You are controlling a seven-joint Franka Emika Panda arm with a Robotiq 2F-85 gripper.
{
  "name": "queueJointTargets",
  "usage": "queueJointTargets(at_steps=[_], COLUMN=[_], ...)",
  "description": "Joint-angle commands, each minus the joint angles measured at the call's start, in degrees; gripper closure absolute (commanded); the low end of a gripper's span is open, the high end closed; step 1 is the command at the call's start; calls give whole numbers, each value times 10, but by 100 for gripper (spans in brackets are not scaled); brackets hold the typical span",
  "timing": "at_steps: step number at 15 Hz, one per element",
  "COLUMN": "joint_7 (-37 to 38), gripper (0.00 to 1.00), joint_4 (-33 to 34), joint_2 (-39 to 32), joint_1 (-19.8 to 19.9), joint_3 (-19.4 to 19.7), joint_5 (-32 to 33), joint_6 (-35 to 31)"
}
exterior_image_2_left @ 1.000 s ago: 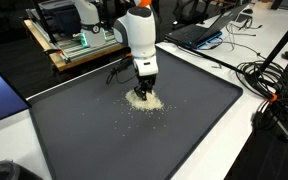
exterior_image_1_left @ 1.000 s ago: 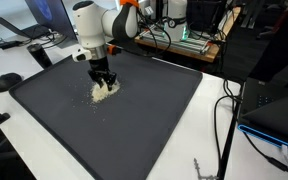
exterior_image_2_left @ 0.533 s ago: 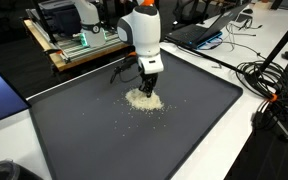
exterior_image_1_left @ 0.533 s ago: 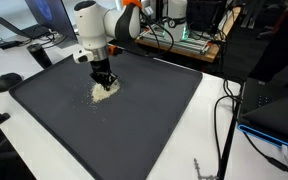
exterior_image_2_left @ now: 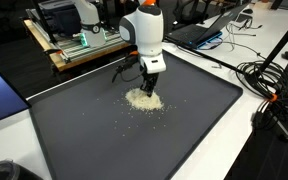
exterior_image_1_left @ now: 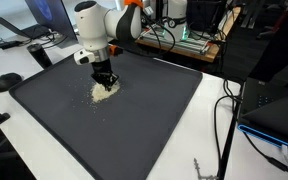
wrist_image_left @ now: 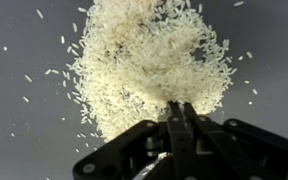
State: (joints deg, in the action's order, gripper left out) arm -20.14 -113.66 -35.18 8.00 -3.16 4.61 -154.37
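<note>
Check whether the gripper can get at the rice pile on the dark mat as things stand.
Likely yes. The gripper, jaws shut, hangs right over the edge of the rice pile, its tips at the grains. Nothing on the mat stands between them.

Both exterior views sit raised beyond the tabletop [exterior_image_1_left: 212, 100] and look down across the dark mat [exterior_image_1_left: 124, 130] from different corners, at middle distance. They share the mat, the arm [exterior_image_1_left: 96, 30] and the rice pile [exterior_image_1_left: 104, 90]. The wrist view looks straight down, very near, over the claw [wrist_image_left: 181, 108] onto that pile.
</note>
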Motion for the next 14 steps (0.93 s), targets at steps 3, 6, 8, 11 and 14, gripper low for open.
queueJointTargets(at_steps=[3,6,8,11,14], joint_7=[13,10,4,15,20], gripper=[98,98,69,55,34], joint_4=[5,2,-1,-16,-27], joint_2=[5,6,13,37,66], joint_1=[-13,-12,-5,-11,-15], joint_3=[12,10,3,14,23], joint_5=[13,12,5,11,18], joint_6=[19,12,15,12,18])
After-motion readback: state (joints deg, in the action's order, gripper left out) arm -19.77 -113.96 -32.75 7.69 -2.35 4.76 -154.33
